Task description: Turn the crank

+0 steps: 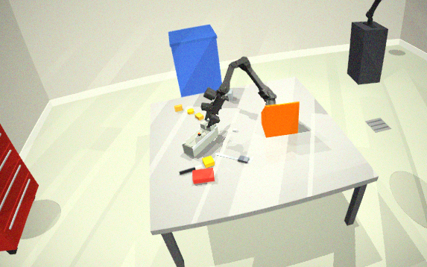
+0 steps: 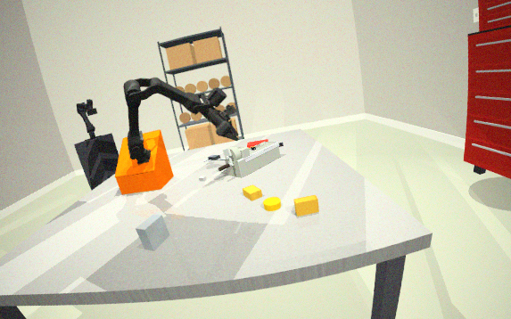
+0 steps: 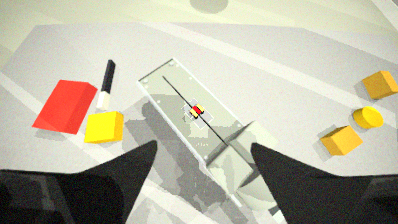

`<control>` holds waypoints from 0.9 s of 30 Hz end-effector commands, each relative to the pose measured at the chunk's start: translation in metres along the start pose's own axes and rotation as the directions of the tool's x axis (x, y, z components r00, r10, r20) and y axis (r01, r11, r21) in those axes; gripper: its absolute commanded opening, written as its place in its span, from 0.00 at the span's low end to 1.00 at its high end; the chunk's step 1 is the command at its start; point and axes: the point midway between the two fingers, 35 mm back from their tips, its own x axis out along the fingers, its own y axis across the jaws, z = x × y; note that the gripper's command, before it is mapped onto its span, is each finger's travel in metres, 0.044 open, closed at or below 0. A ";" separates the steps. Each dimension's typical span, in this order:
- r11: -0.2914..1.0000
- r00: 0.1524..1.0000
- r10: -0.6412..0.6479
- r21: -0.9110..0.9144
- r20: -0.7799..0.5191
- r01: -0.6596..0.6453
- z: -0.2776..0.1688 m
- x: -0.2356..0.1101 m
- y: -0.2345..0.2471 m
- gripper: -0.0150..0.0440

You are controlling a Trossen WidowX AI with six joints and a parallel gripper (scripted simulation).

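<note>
The pale grey-green machine [image 1: 193, 148] [image 2: 261, 164] [image 3: 175, 85] stands on the table with a dark slot along its top. Its red pointer [image 1: 199, 134] [image 3: 196, 111] sits at the slot between two small brass marks. In the wrist view it looks level with them, but it is tiny there. The dark brown crank handle [image 2: 224, 167] sticks out low from the machine's near end in the exterior view; it is hidden in the top view and out of the wrist view. My gripper [image 2: 236, 136] [image 3: 204, 145] is open and empty, above the machine's crank end, off the handle.
An orange box [image 1: 282, 121] [image 2: 141, 184] stands by the arm's base. A red block [image 1: 203, 176] [image 3: 65, 106], a yellow block [image 1: 208, 162] [image 3: 104, 127] and a black-handled tool [image 1: 187, 171] [image 3: 108, 75] lie beyond the machine's far end. Several yellow pieces lie at its side.
</note>
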 end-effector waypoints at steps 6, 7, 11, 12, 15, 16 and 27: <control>1.000 1.000 0.005 -0.009 -0.002 -0.005 -0.002 0.001 0.002 1.00; 1.000 1.000 0.005 -0.009 -0.002 -0.005 -0.002 0.001 0.002 1.00; 1.000 1.000 0.005 -0.009 -0.002 -0.005 -0.002 0.001 0.002 1.00; 1.000 1.000 0.005 -0.009 -0.002 -0.005 -0.002 0.001 0.002 0.96; 1.000 1.000 0.005 -0.009 -0.002 -0.005 -0.002 0.001 0.002 0.82; 1.000 1.000 0.005 -0.009 -0.002 -0.005 -0.002 0.001 0.002 0.78; 1.000 1.000 0.005 -0.009 -0.002 -0.005 -0.002 0.001 0.002 0.29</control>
